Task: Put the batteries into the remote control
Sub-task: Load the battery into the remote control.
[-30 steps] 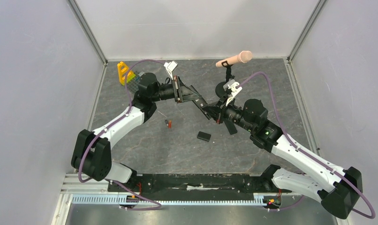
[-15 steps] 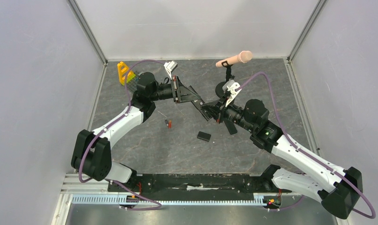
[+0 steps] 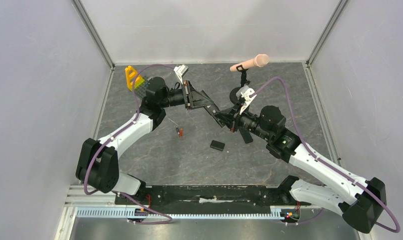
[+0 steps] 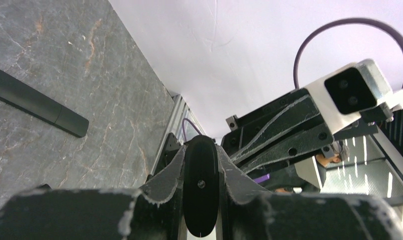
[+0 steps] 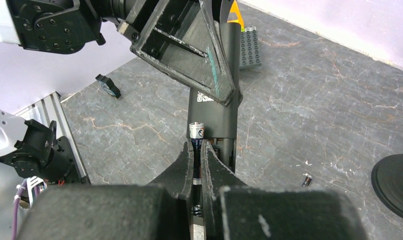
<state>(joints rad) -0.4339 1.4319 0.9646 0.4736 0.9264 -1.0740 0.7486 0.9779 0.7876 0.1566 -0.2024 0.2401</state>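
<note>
Above the tabletop's middle, nearer its far edge, the left gripper (image 3: 210, 106) clamps the remote control (image 5: 213, 112). Its long axis slants from far-left to near-right, toward the right gripper (image 5: 197, 150), which pinches a battery (image 5: 196, 131) beside it.

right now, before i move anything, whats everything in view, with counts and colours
remote control: 1, black, held off the table
battery: 1, dark with a white and silver end, held right by the remote control
screwdriver: 1, red and black handle, on the table left of centre
small cover: 1, black, table centre
second remote: 1, black, lying flat on the table
microphone: 1, peach, on a black stand at the back
toy blocks: yellow piece by a grey studded plate, back left
table: 1, dark grey, stone look
left gripper: shut on the remote control
right gripper: shut on the battery
</note>
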